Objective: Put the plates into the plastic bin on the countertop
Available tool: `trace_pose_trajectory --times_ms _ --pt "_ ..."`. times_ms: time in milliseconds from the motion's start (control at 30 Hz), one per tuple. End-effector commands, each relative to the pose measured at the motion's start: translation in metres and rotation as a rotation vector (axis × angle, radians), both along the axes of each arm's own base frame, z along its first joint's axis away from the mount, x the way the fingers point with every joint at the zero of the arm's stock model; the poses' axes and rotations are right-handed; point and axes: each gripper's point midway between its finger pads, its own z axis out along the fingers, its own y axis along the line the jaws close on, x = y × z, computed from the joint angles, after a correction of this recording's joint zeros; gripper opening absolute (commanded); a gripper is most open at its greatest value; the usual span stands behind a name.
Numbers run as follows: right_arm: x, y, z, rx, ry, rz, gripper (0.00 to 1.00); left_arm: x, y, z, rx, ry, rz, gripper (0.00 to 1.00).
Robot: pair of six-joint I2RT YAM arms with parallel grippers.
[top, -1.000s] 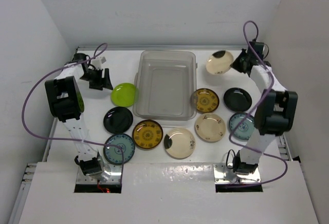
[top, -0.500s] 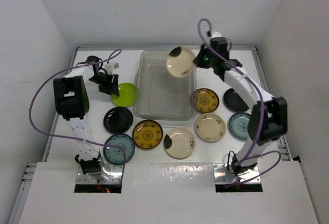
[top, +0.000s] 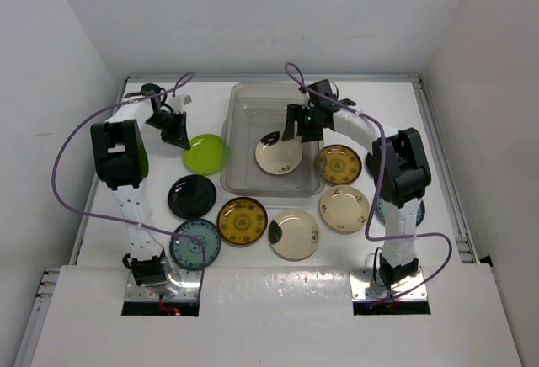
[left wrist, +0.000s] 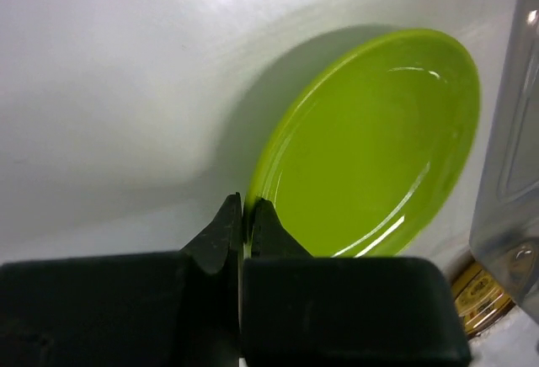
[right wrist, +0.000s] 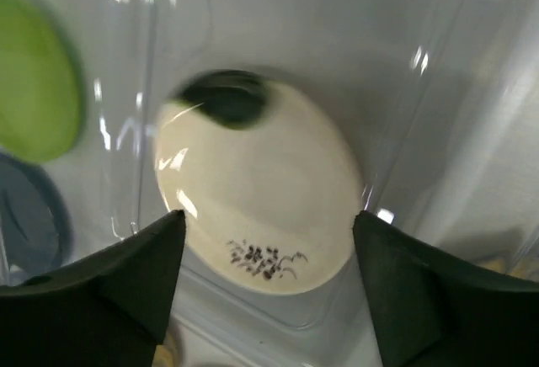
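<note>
The plastic bin (top: 253, 110) stands at the middle back of the countertop (top: 152, 186). A cream plate with dark marks (top: 279, 154) (right wrist: 257, 190) lies inside it. My right gripper (top: 299, 129) (right wrist: 268, 215) hangs open just above that plate, its fingers apart on either side and not touching it. My left gripper (top: 178, 136) (left wrist: 244, 211) is shut on the back-left rim of the lime green plate (top: 205, 153) (left wrist: 370, 148), which sits beside the bin's left wall (left wrist: 514, 131).
Several plates lie in front of the bin: black (top: 192, 196), amber (top: 242, 220), cream (top: 294, 233), another cream (top: 344, 209), amber (top: 338, 164), teal (top: 195, 243). The right arm (top: 400, 173) covers the plates at far right. White walls close in the sides and back.
The right arm swung the cream plate from the back right over the bin and let it go inside. The left gripper moved onto the lime plate's rim and shut.
</note>
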Motion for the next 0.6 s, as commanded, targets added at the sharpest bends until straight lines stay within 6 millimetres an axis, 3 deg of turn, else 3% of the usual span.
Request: trace_pose_trajectory --times_ms 0,33,67,100,133,200,233,267,300,333,367,400,433,467,500,533,567 --pt "0.021 0.008 0.073 0.062 -0.156 0.042 0.82 0.037 0.027 0.053 0.017 -0.147 0.075 0.0" --pt "0.026 0.0 0.08 0.065 -0.168 0.024 0.87 0.055 0.033 0.09 0.045 -0.25 0.079 0.0" --pt "0.028 -0.003 0.097 0.075 -0.201 0.018 0.89 0.063 0.036 0.11 0.059 -0.298 0.092 0.0" --pt "0.03 -0.008 0.105 0.086 -0.211 -0.003 1.0 0.073 0.039 0.132 0.078 -0.363 0.096 0.0" --pt "0.035 -0.028 0.132 0.105 -0.263 -0.051 1.0 0.086 0.037 0.164 0.094 -0.444 0.116 0.0" --pt "0.031 -0.04 0.136 0.151 -0.254 -0.102 1.0 0.097 0.031 0.217 0.095 -0.578 0.141 0.0" --pt "0.029 -0.069 0.154 0.167 -0.287 -0.175 1.0 0.1 0.013 0.242 0.076 -0.643 0.116 0.0" --pt "0.028 -0.084 0.155 0.158 -0.291 -0.222 1.0 0.1 0.001 0.26 0.06 -0.688 0.1 0.0" --pt "0.024 -0.109 0.141 0.136 -0.267 -0.299 0.97 0.097 -0.012 0.285 0.041 -0.75 0.078 0.0" --pt "0.011 -0.138 0.142 0.12 -0.271 -0.382 0.93 0.092 -0.032 0.294 0.008 -0.767 0.033 0.0" --pt "-0.004 -0.152 0.118 0.102 -0.213 -0.424 0.84 0.085 -0.066 0.299 -0.027 -0.776 -0.034 0.0" --pt "-0.019 -0.181 0.114 0.104 -0.2 -0.51 0.63 0.082 -0.084 0.3 -0.056 -0.771 -0.064 0.0" --pt "-0.025 -0.205 0.106 0.108 -0.177 -0.589 0.56 0.074 -0.105 0.29 -0.107 -0.735 -0.109 0.0" --pt "-0.034 -0.217 0.106 0.112 -0.177 -0.627 0.52 0.066 -0.133 0.284 -0.146 -0.707 -0.157 0.0" --pt "-0.058 -0.237 0.072 0.1 -0.087 -0.713 0.55 0.06 -0.147 0.277 -0.172 -0.679 -0.18 0.0" --pt "-0.066 -0.261 0.073 0.098 -0.096 -0.808 0.63 0.055 -0.161 0.262 -0.189 -0.64 -0.208 0.0" --pt "-0.073 -0.272 0.074 0.1 -0.11 -0.851 0.71 0.044 -0.181 0.243 -0.208 -0.587 -0.249 0.0"
